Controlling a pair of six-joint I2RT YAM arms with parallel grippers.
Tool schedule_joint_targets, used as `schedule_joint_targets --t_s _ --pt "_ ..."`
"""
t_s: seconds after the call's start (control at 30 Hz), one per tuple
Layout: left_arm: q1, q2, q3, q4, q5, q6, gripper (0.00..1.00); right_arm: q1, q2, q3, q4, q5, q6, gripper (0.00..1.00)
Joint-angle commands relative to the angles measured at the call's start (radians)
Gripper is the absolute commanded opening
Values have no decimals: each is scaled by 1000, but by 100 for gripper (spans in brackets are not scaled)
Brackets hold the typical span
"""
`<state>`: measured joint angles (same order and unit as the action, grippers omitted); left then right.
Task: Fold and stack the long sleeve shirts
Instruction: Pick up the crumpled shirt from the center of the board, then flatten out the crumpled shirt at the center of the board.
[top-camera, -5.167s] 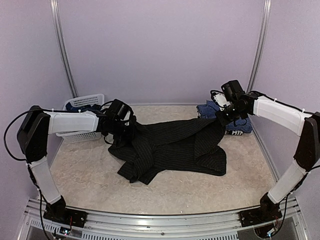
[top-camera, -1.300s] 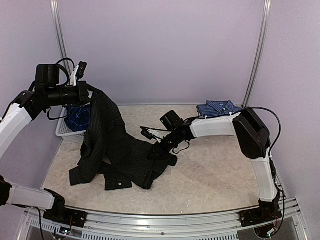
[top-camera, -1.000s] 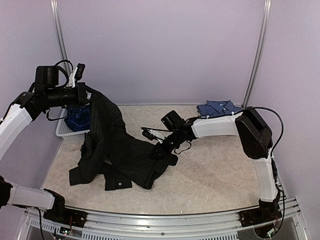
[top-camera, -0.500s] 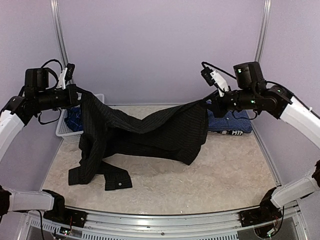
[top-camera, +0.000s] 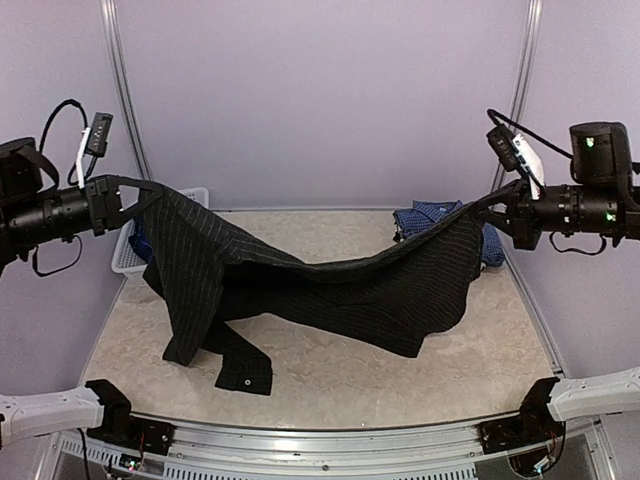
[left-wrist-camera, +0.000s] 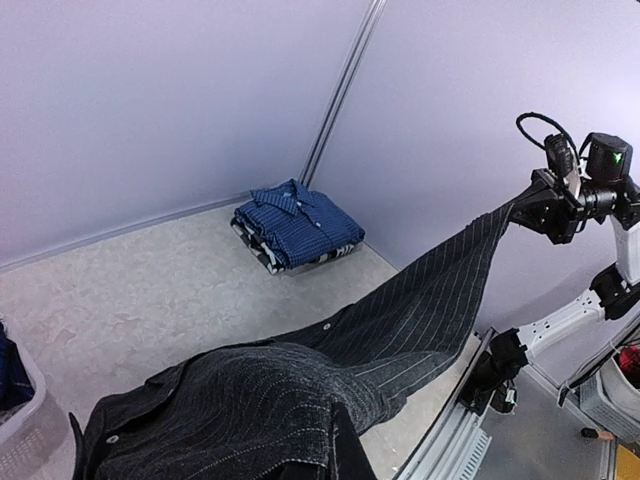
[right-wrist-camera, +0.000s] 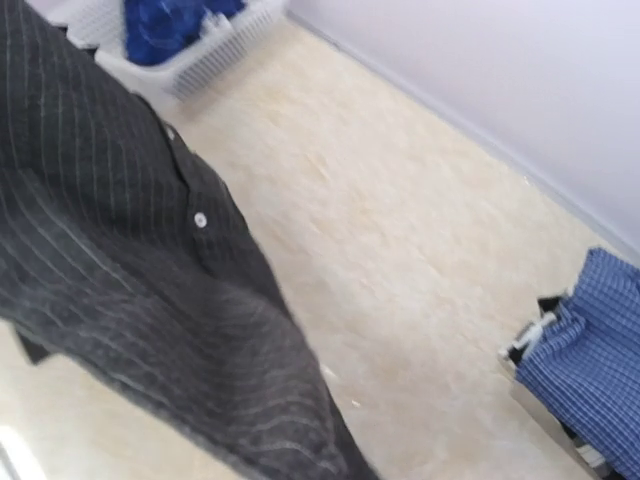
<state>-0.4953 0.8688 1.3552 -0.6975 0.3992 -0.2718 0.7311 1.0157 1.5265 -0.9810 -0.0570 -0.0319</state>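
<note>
Tension may pull the black pinstriped cloth shirt (top-camera: 330, 285), stretched above the beige table (top-camera: 400, 385) from left edge to right edge, out of the left gripper (top-camera: 122, 195) or right gripper (top-camera: 503, 207), both closed on it.

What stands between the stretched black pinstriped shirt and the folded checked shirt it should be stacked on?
Nothing visible does. The black pinstriped shirt hangs stretched between the left gripper and the right gripper. Its right end hangs just in front of the folded blue checked shirt, with only table below.
</note>
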Motion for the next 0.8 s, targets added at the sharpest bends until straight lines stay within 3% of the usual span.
schedule_joint_targets --t_s 0.0,0.13,0.3,0.43,0.63,0.7,0.77 --pt "-14 -171 9 -72 -27 -57 0 10 -133 62 -81 -135 77 0" --pt "-11 -229 67 -150 -22 -81 0 9 -208 143 -134 -180 135 0" --pt "4 -230 144 -134 4 -102 0 9 -217 157 -161 -144 173 0" --pt "8 -153 161 -133 -141 -114 0 9 -150 149 -148 0 184 0" --pt "64 114 105 -50 -320 -92 0 -9 56 100 -85 364 188 0" --pt "149 233 77 10 -248 -84 0 -109 148 52 -26 388 161 0" --pt "205 336 37 78 -226 -89 0 -246 241 -12 78 290 124 0"
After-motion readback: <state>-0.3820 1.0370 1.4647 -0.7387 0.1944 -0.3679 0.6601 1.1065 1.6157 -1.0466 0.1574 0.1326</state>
